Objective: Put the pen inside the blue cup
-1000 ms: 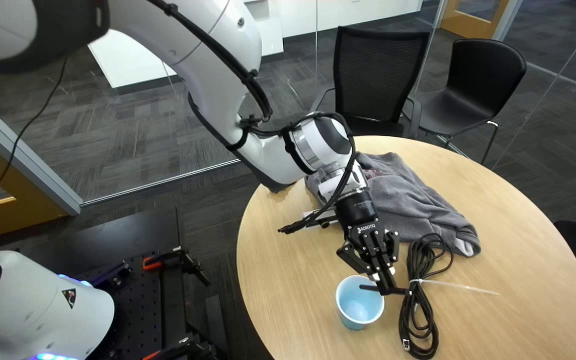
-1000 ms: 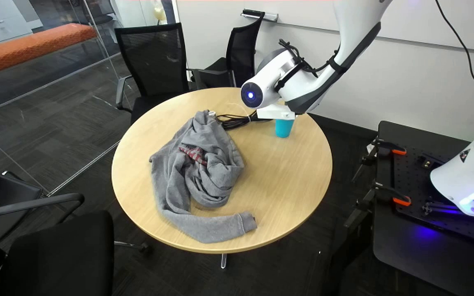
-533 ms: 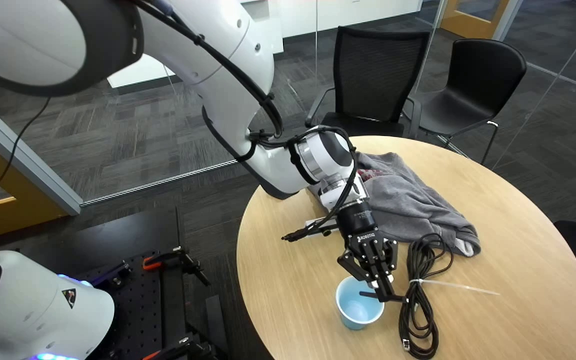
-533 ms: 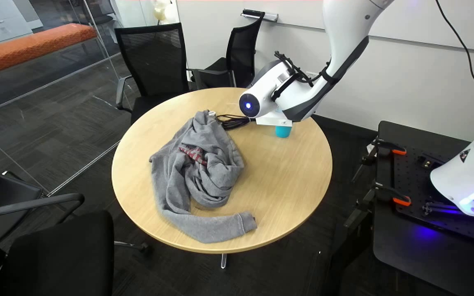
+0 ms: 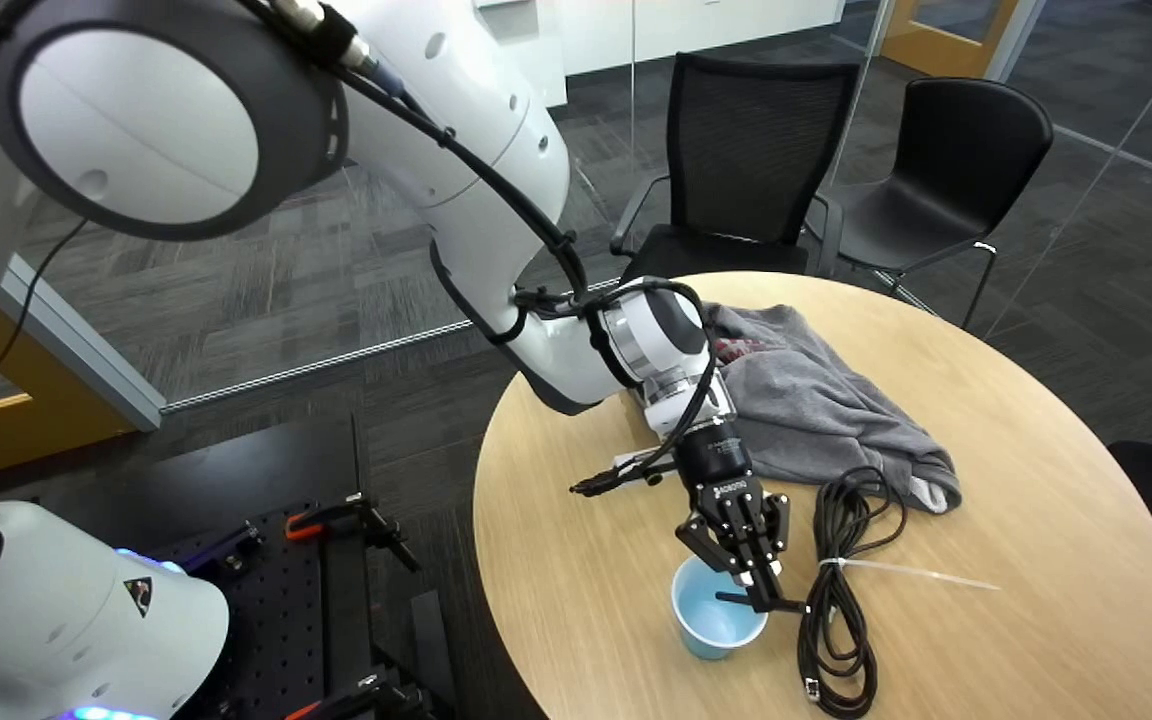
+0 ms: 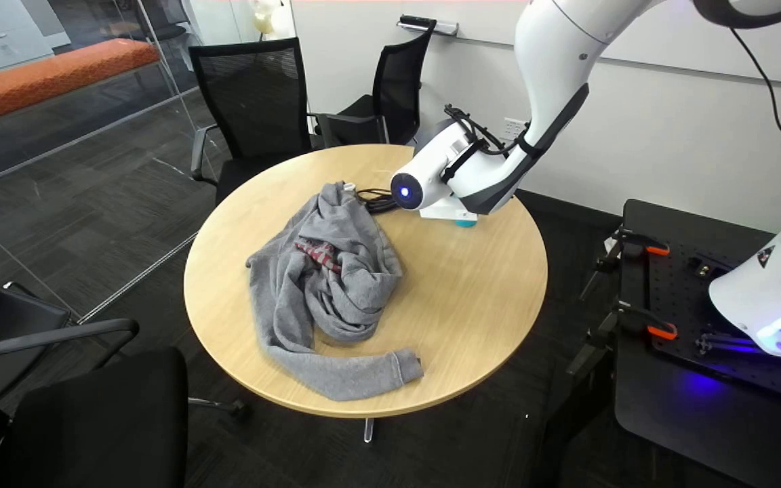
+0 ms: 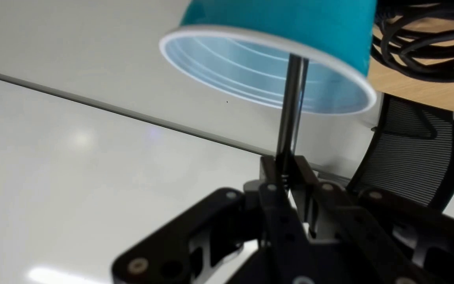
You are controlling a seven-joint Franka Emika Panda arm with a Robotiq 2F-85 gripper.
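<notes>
The claw clamps the pen, tip at the blue cup rim ahead; insertion and release likely remain.

Round light-blue cup: I see turquoise outside, paler inside with whitish rings, white rim.
Thin straight metallic-looking pen: dark grey, bright streak.
My black jointed gripper: white lettering.
Crumpled grey fabric cloth: plain, one red patterned patch.
</notes>
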